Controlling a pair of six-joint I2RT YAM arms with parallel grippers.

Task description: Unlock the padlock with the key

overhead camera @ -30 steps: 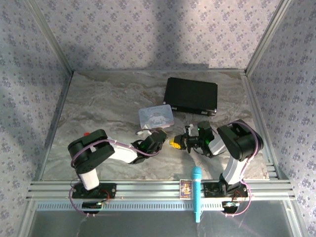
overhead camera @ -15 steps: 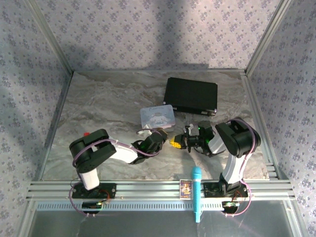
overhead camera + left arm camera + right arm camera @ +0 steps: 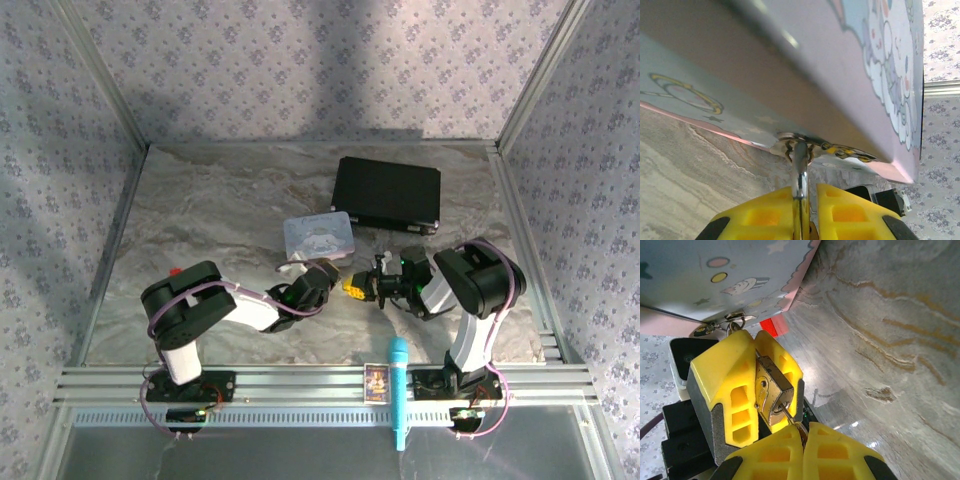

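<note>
The small brass padlock (image 3: 771, 390) sits between the yellow fingers (image 3: 725, 385) of my left gripper (image 3: 805, 190), which is shut on it. Its silver shackle (image 3: 800, 167) rises from those fingers through the latch ring (image 3: 792, 145) of the pastel cartoon tin (image 3: 850, 60). My right gripper (image 3: 802, 437) is shut on the key (image 3: 790, 416), and the blade enters the keyhole in the padlock's bottom face. From above, the left gripper (image 3: 332, 272) and right gripper (image 3: 368, 290) meet tip to tip just in front of the tin (image 3: 318, 237).
A black case (image 3: 387, 193) lies behind the tin. A small red object (image 3: 176, 271) sits at the left, near the left arm's shoulder. On the front rail rest a blue microphone-shaped object (image 3: 398, 390) and a small card (image 3: 376, 381). Metal frame rails border the marble table.
The right arm's elbow has leaned slightly left. Both grippers stay together at the tin's latch with their holds unchanged.
</note>
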